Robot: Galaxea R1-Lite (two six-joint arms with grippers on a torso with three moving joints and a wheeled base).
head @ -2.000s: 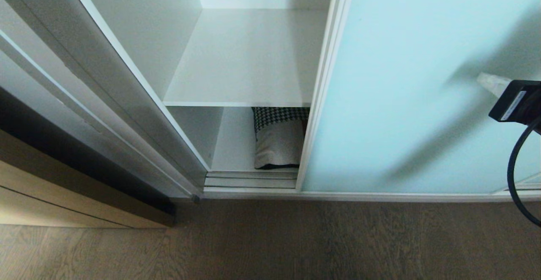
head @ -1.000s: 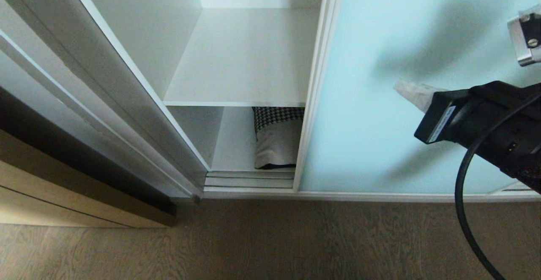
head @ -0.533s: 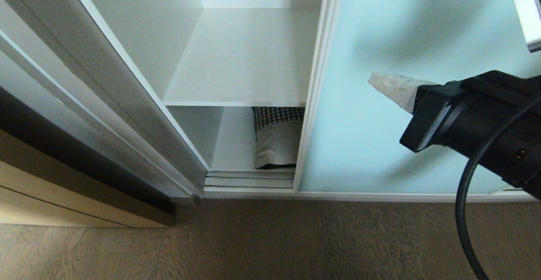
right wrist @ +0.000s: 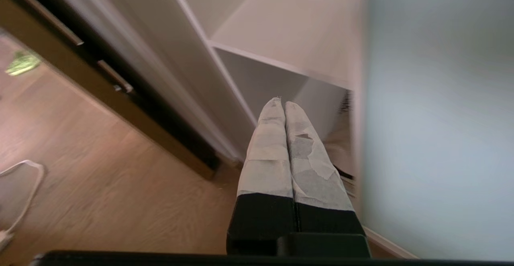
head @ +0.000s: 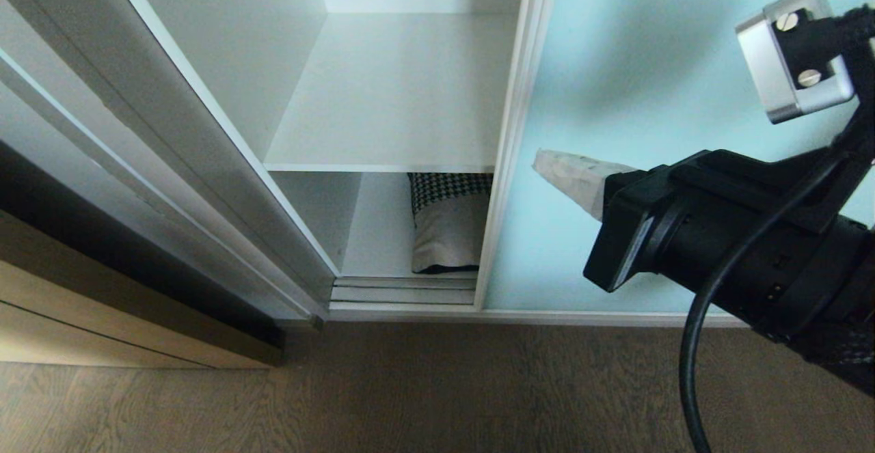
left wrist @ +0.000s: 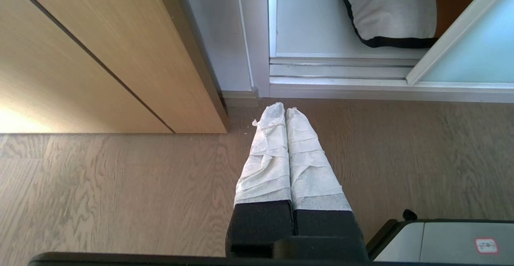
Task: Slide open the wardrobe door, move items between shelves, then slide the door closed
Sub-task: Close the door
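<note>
The right gripper (head: 547, 160), jaws closed and empty, hangs before the door (head: 656, 98) near its left edge. The cushion (head: 448, 224) lies on the bottom shelf (head: 383, 234). The left gripper (left wrist: 286, 111), closed, points at the floor (left wrist: 120, 193).

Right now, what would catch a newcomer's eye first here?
The right pincer, shut with its tips wrapped in white, juts in from the right across the frosted aqua sliding wardrobe door, near its left edge. Next, the patchwork cushion under the white shelf, in the open gap.
</note>
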